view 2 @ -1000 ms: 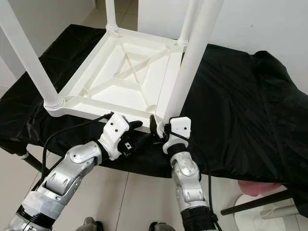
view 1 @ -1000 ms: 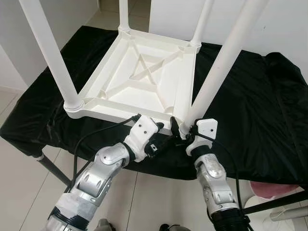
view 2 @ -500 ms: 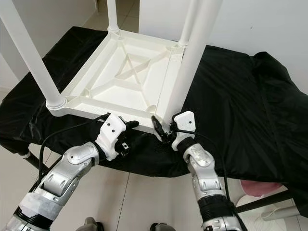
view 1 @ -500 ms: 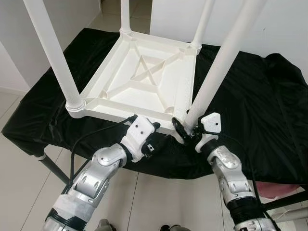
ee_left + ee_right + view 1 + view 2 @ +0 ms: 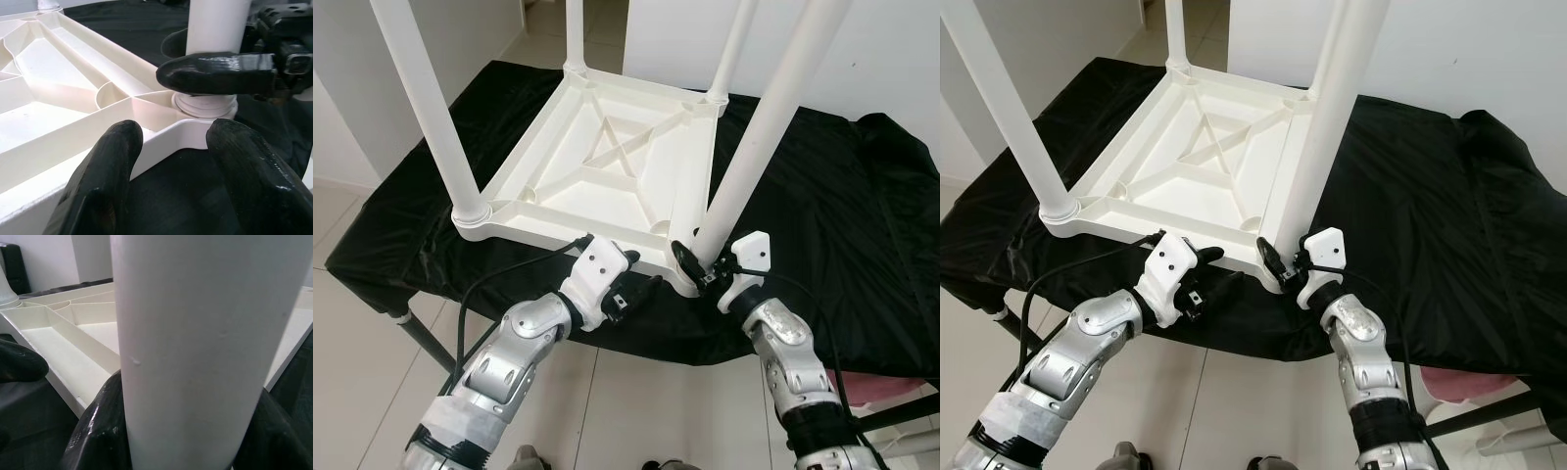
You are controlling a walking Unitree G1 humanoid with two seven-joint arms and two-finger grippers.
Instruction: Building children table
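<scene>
A white children's table [image 5: 607, 147] lies upside down on a black-draped bench [image 5: 842, 225], its four white legs pointing up. My right gripper [image 5: 695, 266] is at the base of the near right leg [image 5: 754, 147], one black finger on each side of it and shut on it; the right wrist view has that leg [image 5: 195, 342] between the fingers [image 5: 98, 431]. Just left of that corner, my left gripper [image 5: 641, 289] hangs open before the table's front rim [image 5: 161, 142], its fingers [image 5: 102, 181] spread below the rim without touching it.
The near left leg [image 5: 431, 108] and two far legs [image 5: 575, 29] stand tall around the underside. The bench's metal leg [image 5: 421, 343] slants to the tiled floor at the left. A pink object [image 5: 1449, 377] lies on the floor at the lower right. A white wall stands behind.
My right forearm has swung out to the right while its gripper stays at the leg's base. The left gripper remains by the front rim. The camera has shifted a little.
</scene>
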